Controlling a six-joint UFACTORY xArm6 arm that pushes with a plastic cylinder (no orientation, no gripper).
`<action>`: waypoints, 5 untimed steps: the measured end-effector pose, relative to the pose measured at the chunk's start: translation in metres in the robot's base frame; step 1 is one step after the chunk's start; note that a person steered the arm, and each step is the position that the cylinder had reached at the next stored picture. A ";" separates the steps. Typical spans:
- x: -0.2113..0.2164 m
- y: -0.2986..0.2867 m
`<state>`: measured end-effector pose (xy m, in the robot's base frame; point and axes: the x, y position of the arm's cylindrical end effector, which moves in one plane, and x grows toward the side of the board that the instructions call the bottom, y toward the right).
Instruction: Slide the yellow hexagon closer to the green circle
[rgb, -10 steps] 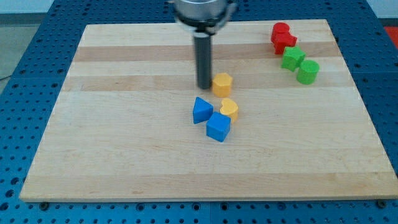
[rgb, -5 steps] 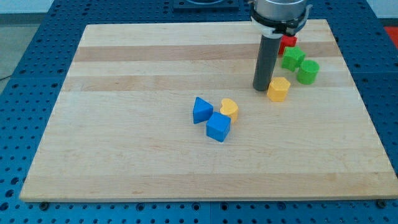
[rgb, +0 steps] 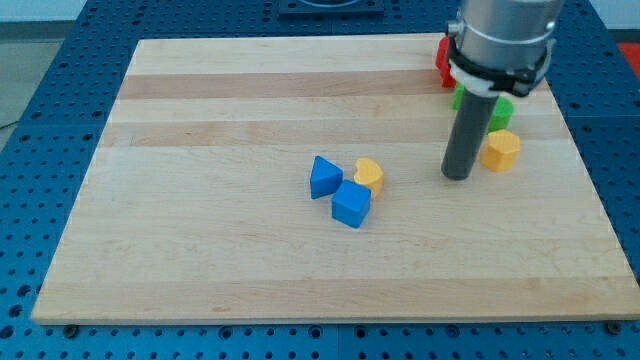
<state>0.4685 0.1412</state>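
The yellow hexagon (rgb: 500, 150) lies at the board's right side, just below the green circle (rgb: 500, 113), nearly touching it. My tip (rgb: 457, 176) rests on the board a short way to the left of the yellow hexagon, with a small gap between them. The rod and arm head hide the left part of the green circle and most of the other green block (rgb: 458, 97) above it.
Red blocks (rgb: 442, 55) sit at the top right, partly hidden by the arm. A blue triangle (rgb: 324, 177), a blue cube (rgb: 351, 205) and a yellow heart (rgb: 369, 175) cluster at the board's middle. The board's right edge (rgb: 580, 150) is close to the hexagon.
The yellow hexagon has slid from the board's middle to the right, ending just below the green circle. My tip moved right with it and now stands slightly apart from it.
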 end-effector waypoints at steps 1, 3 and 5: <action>0.014 0.013; -0.038 0.039; -0.014 -0.020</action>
